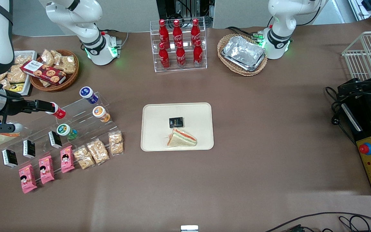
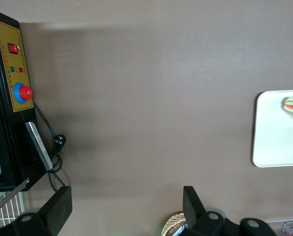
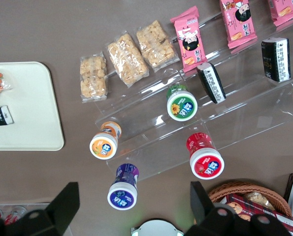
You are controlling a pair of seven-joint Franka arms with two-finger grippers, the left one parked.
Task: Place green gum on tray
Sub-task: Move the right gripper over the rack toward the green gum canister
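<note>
The green gum [image 1: 65, 131] lies on a step of the clear acrylic rack [image 1: 82, 112], lid facing the front camera; it also shows in the right wrist view [image 3: 181, 103]. The cream tray [image 1: 153, 112] lies at the table's middle and holds a black packet [image 1: 176, 122] and a wrapped sandwich [image 1: 181, 138]; its corner shows in the right wrist view [image 3: 28, 98]. My right gripper [image 1: 35, 116] hangs above the rack's working-arm end, beside the red-lidded canister [image 1: 57, 112], open wide and empty. In its own view the gripper [image 3: 131, 206] has the purple canister [image 3: 123, 188] between its fingers, well below them.
The rack also holds an orange-lidded canister [image 1: 100, 113], black packets [image 1: 54, 139] and pink snack packs [image 1: 66, 162]. Cracker bags [image 1: 97, 150] lie in front of it. A snack basket [image 1: 55, 69], a cola bottle stand [image 1: 179, 43] and a basket of foil trays [image 1: 243, 53] stand farther back.
</note>
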